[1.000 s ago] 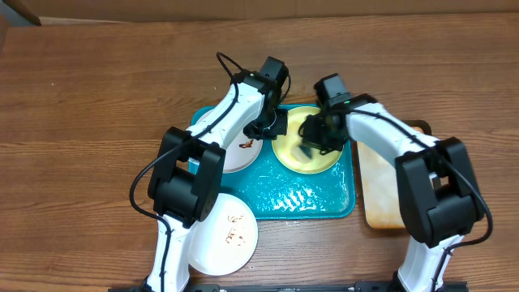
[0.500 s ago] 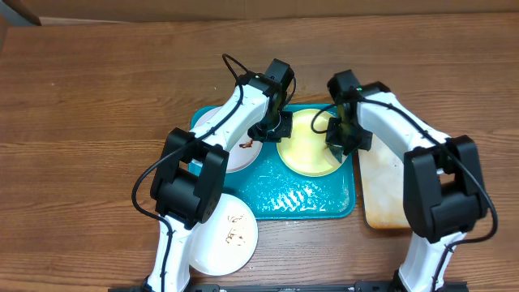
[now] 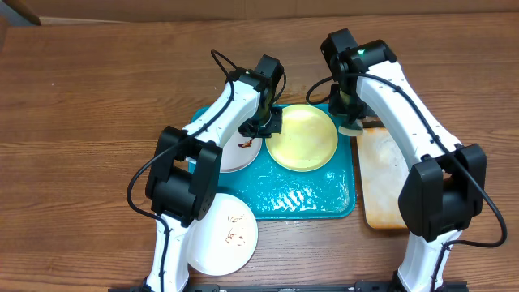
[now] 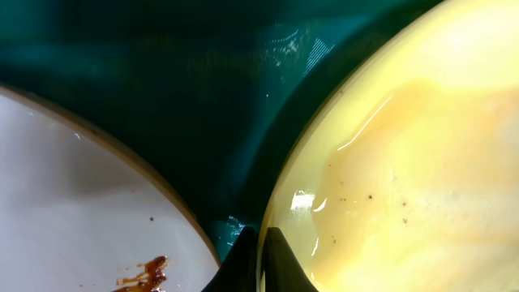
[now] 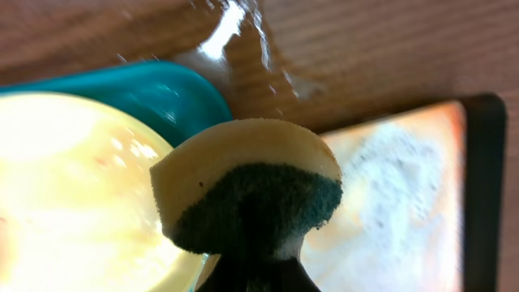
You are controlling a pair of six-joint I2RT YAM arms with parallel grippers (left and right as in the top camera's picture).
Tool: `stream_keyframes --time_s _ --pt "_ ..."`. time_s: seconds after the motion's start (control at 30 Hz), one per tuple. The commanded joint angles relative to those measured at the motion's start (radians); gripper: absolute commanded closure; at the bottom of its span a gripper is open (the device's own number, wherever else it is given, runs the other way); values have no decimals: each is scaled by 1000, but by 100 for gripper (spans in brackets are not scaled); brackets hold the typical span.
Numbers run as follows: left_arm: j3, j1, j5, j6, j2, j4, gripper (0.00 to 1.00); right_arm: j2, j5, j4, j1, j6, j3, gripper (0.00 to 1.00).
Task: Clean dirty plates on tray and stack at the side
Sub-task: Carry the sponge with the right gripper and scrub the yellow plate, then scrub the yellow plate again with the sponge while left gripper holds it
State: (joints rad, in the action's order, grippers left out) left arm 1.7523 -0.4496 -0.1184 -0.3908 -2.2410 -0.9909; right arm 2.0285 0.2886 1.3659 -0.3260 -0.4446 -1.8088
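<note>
We find two plates in the teal tray (image 3: 324, 201), on its wet floor. The pale yellow plate (image 3: 304, 139) lies in the rear half. A white plate (image 3: 231, 156) with a brown smear (image 4: 142, 272) lies just beside it on the left. The left gripper (image 4: 261, 253) is narrow, pinching the pale yellow plate at its left rim. The right gripper (image 3: 349, 118) clamps a sponge (image 5: 243, 182) over the tray's rear right corner. A second white plate (image 3: 227, 239), also smeared, rests at the tray's front left corner. The black-rimmed tray (image 3: 389, 186) has an orange-stained cream inside.
</note>
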Motion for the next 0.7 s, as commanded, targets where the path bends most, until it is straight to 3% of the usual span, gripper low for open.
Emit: stream_keyframes --time_s 0.0,0.3,0.47,0.57,0.67 --pt "21 4 19 -13 -14 11 96 -14 25 31 29 -25 -10 96" --pt "63 -12 -11 39 -14 4 96 -14 -26 66 135 16 7 96" --pt "65 -32 -6 62 -14 6 96 -14 -329 -47 120 212 23 96" --pt "65 -43 -13 61 -14 7 96 -14 -439 -154 67 212 44 96" --pt "65 -48 -13 54 -14 -3 96 -11 -481 -288 1 121 126 96"
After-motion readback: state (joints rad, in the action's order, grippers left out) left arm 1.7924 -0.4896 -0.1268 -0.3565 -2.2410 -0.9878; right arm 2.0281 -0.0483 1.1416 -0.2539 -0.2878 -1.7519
